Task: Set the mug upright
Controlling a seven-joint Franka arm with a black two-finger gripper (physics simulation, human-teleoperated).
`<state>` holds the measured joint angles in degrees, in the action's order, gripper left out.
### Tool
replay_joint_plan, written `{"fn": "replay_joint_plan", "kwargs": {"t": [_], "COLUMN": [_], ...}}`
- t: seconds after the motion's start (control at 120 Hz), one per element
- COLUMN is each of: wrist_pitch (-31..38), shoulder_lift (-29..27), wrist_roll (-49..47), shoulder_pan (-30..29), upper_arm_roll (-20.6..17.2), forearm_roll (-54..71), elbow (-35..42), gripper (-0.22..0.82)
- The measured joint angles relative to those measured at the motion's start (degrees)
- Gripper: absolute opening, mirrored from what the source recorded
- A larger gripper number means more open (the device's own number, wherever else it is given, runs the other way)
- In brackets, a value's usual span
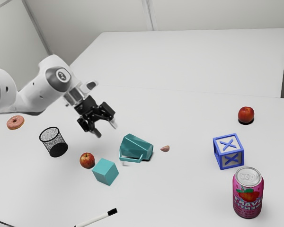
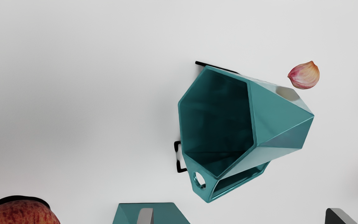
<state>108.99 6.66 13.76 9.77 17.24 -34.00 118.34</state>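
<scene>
Mug: the teal faceted mug lies on its side near the centre of the exterior frame, its mouth facing the frame's left and its handle along the lower side.
End effector: open and holding nothing; the end effector hangs above the worktop, up and to the left of the mug in the exterior frame. The wrist view shows its two fingertips wide apart, neither touching the mug.
Arm: the white arm enters from the left edge.
Beside the mug: a garlic clove is just to its right; a teal cube is to its lower left, with a red-yellow apple near the cube.
Far left: a pink donut, then a black mesh cup.
Bottom: a white marker with a black cap, left of centre.
Right side: a red apple uppermost, a blue-and-white block below it, and a pink can standing upright at lower right.
</scene>
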Motion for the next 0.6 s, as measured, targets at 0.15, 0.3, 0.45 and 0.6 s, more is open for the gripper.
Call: {"fn": "replay_joint_plan", "kwargs": {"t": [0.15, 0.3, 0.45, 0.6], "wrist_pitch": [0.9, 2.0, 3.2, 3.9], "shoulder_lift": [1.8, 2.8, 4.8, 6.6], "wrist_roll": [0.1, 0.3, 1.3, 2.5], "shoulder_pan": [1.5, 1.6, 1.8, 2.0], "upper_arm_roll": [0.8, 0.9, 0.9, 0.9], "forearm_roll": [-5.5, -9.3, -14.3, -18.6], "elbow": [0.6, 1.8, 1.8, 1.8], "gripper": [0.6, 0.6, 0.6, 0.6]}}
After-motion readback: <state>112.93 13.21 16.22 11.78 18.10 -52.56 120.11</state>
